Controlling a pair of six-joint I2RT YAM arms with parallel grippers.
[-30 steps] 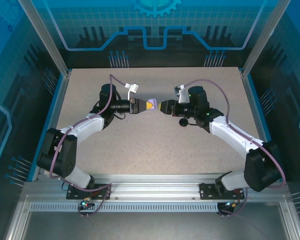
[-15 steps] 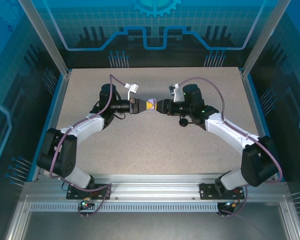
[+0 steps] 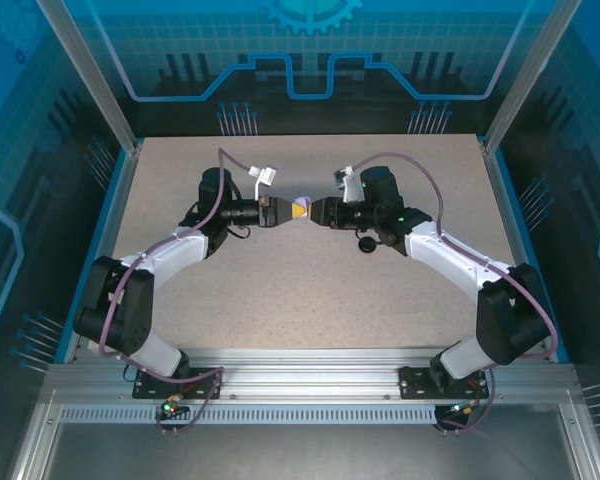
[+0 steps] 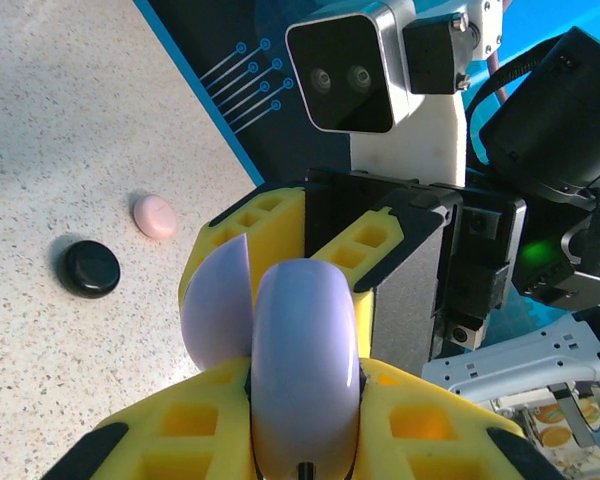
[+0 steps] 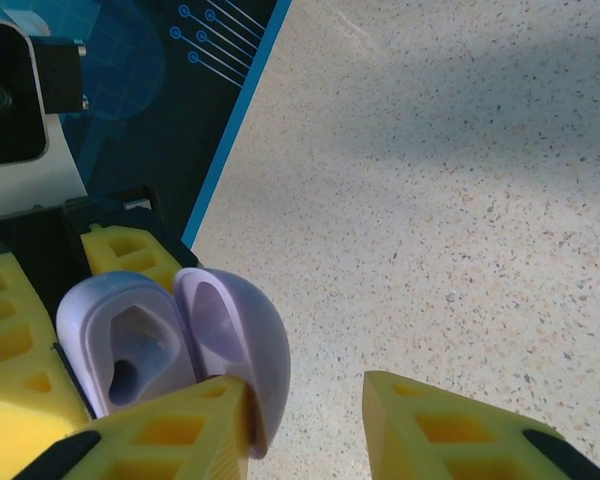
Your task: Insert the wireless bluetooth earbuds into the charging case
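Our speckled beige table [image 3: 310, 290] inside a blue-walled cell

We see a back panel [image 3: 310, 60] and side panels printed with circuit lines and a gear, slanted aluminium posts [image 3: 85, 70], a blue strip [image 3: 106, 225] along the table's sides, and a slotted metal rail [image 3: 310, 385] in front, all evenly lit.

Lavender charging case [image 4: 305, 350] open, moulded socket exposed, raised above surface [image 4: 60, 100] centre. Black case [image 4: 90, 268], pink case [image 4: 154, 216] lie side by side.

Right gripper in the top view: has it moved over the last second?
Yes. The right gripper has slid left, closing the gap to the lavender case, which the left gripper holds in the same spot.
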